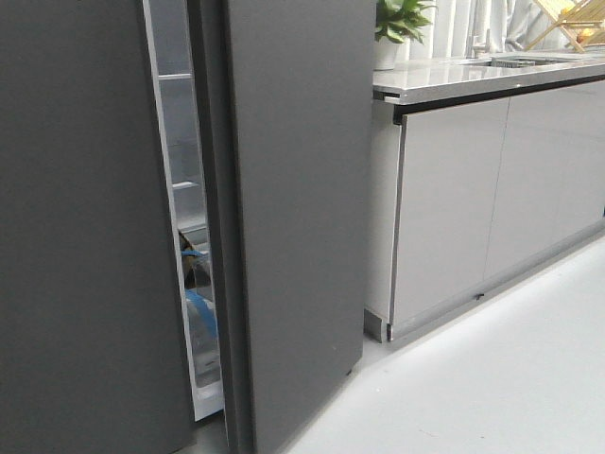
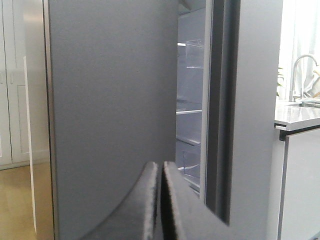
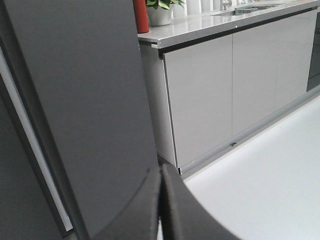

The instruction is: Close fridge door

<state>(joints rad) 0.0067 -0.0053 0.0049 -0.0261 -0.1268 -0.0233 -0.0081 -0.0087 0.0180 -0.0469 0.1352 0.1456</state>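
The fridge door stands ajar, tall and upright, directly ahead of the left gripper (both grippers' jaws pressed closed, holding nothing).

Fridge door matte dark grey, inner lining white with clear shelves, something blue low in it. Matching panel dark grey. Cabinet doors glossy light grey, countertop pale grey speckled. Plant green in white pot. Floor light grey. Red object on counter.
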